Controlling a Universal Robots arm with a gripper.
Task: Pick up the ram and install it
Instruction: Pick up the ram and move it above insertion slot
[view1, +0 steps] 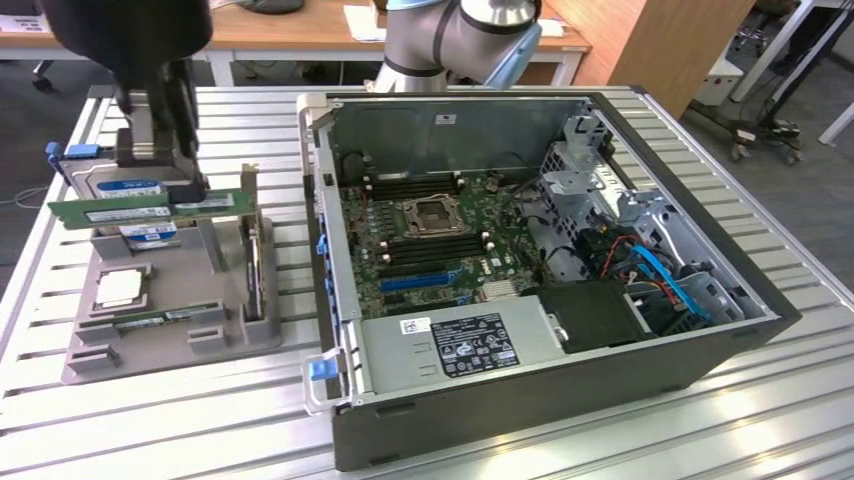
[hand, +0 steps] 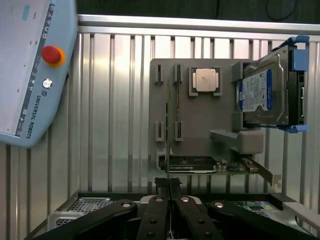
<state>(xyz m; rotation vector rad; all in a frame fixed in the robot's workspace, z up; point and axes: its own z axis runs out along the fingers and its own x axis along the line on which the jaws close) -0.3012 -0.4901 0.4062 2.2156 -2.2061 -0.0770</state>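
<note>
The ram (view1: 114, 212) is a long green stick held level above the grey parts holder (view1: 80, 350) at the exterior view's left. My gripper (view1: 184, 193) is shut on it from above, near its end toward the computer case. In the wrist view the ram (hand: 168, 130) appears edge-on as a thin line running out from my closed gripper (hand: 169, 189) over the holder (hand: 200, 115). The open computer case (view1: 694, 360) lies to the exterior view's right. Its motherboard (view1: 400, 270) has dark memory slots (view1: 414, 185) on both sides of the processor socket (view1: 434, 212).
The holder also carries a blue-labelled hard drive (hand: 262, 95), a processor chip (hand: 205, 80), a dark expansion card (hand: 210, 165) and another green stick (view1: 167, 318). A teach pendant (hand: 30, 65) lies on the slatted metal table (view1: 747, 420). The arm's base (view1: 454, 40) stands behind the case.
</note>
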